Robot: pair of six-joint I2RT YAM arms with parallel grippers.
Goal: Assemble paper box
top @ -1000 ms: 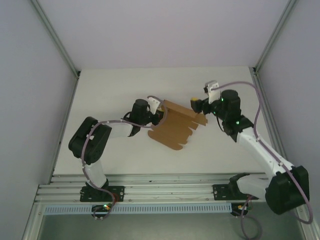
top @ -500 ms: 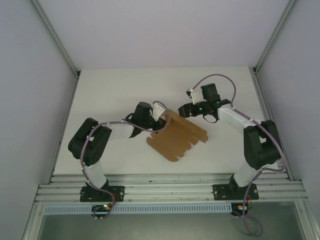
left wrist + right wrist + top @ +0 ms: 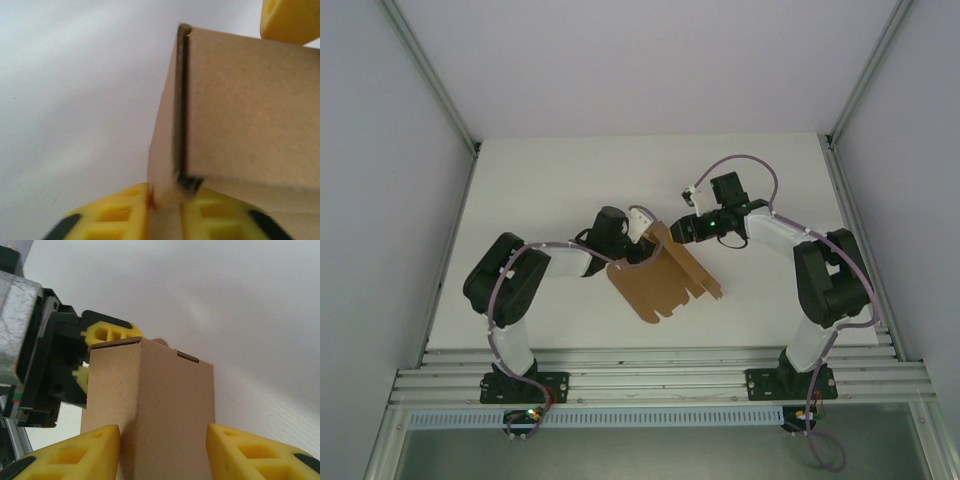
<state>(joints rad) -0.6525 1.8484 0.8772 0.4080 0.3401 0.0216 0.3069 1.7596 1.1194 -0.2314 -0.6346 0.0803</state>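
The paper box is a brown die-cut cardboard sheet lying on the white table, its far-right wall folded upright. My left gripper sits at its far-left corner. In the left wrist view the jaws stand slightly apart, open, with the box's folded edge still between the yellow fingers. My right gripper meets the raised wall from the far right. In the right wrist view its gripper is still part open, with the folded wall between its pads.
The white table has free room behind and to both sides of the box. An aluminium rail runs along the near edge, and frame posts rise at the back corners.
My right arm swung left to the box's raised wall and its jaws narrowed around it. My left jaws parted slightly. The box slid a little toward the near left.
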